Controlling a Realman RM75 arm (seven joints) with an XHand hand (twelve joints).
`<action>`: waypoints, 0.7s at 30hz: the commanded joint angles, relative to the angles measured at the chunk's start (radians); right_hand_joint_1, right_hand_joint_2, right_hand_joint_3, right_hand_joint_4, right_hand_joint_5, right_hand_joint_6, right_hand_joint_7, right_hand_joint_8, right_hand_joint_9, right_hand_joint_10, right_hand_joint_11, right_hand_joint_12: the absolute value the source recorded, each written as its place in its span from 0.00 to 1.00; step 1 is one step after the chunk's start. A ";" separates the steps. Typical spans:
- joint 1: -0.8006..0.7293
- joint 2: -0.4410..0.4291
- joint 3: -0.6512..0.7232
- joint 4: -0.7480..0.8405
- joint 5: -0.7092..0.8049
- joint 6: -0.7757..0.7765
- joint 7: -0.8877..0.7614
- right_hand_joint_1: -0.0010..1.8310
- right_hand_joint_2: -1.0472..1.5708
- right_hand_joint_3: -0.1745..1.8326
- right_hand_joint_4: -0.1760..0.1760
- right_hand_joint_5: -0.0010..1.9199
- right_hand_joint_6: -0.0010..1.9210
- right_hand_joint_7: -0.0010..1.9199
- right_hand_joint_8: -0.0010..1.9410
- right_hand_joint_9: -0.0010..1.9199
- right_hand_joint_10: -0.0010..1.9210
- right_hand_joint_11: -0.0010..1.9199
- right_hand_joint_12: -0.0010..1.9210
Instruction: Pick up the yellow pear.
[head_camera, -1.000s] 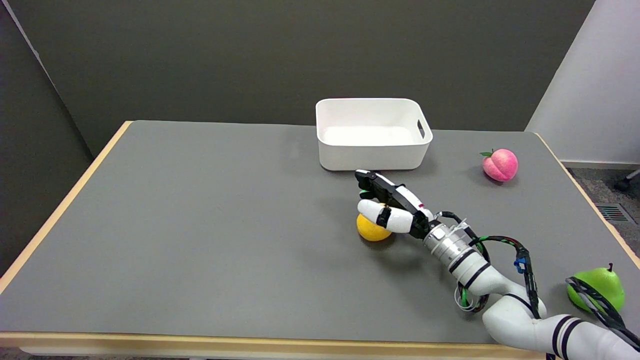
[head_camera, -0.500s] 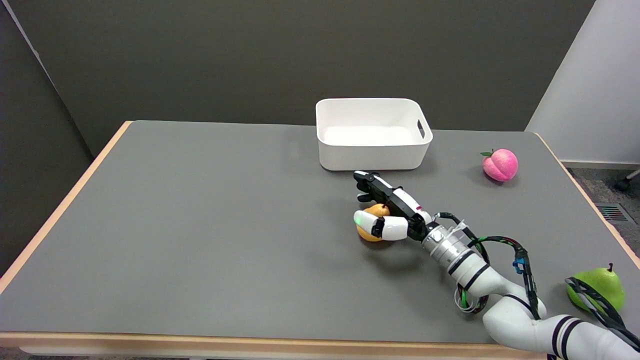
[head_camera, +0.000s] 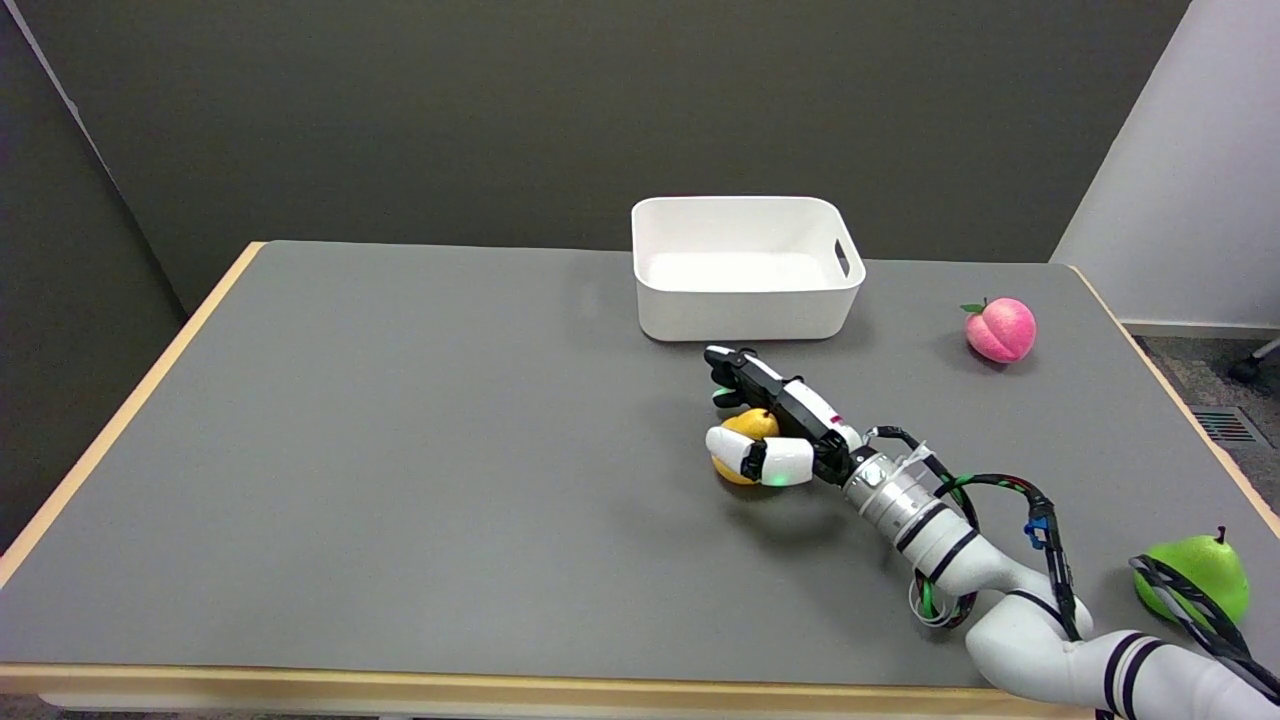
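Yellow pear (head_camera: 745, 428) sits on the grey table (head_camera: 400, 450) approx mid-right, just in front of the white bin (head_camera: 745, 265) but apart from it. Only part of the fruit shows: a rounded yellow-orange top above the thumb and a bit of the body below it. Long axis looks roughly upright w/ a slight lean, narrower end up toward the far side, but most of the body is hidden by the hand so can't be sure; stem not discernible. Right hand (head_camera: 770, 425) reaches in from lower right, fingers (head_camera: 735, 372) held out nearly straight past the far side of the pear and the white thumb lying across its near side, so the hand is open around the fruit, not yet gripping it. Pear's lower edge appears to be on or right at the table surface; can't tell if it's lifted. Pink peach (head_camera: 1000, 328) lies well apart at the far right, and a green pear (head_camera: 1200, 575) stands near the right front edge, partly behind arm cables
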 joint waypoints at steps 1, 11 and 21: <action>0.001 -0.003 -0.006 -0.002 -0.004 -0.007 0.000 0.45 0.62 0.58 0.30 0.03 0.18 0.02 0.10 0.00 0.24 0.00 0.52; 0.001 -0.003 -0.012 -0.004 -0.004 -0.008 0.000 0.53 0.62 0.59 0.30 0.02 0.21 0.02 0.11 0.00 0.24 0.01 0.48; 0.001 -0.003 -0.016 -0.004 -0.004 -0.007 0.000 0.45 0.64 0.57 0.05 0.07 0.19 0.08 0.16 0.02 0.31 0.00 0.59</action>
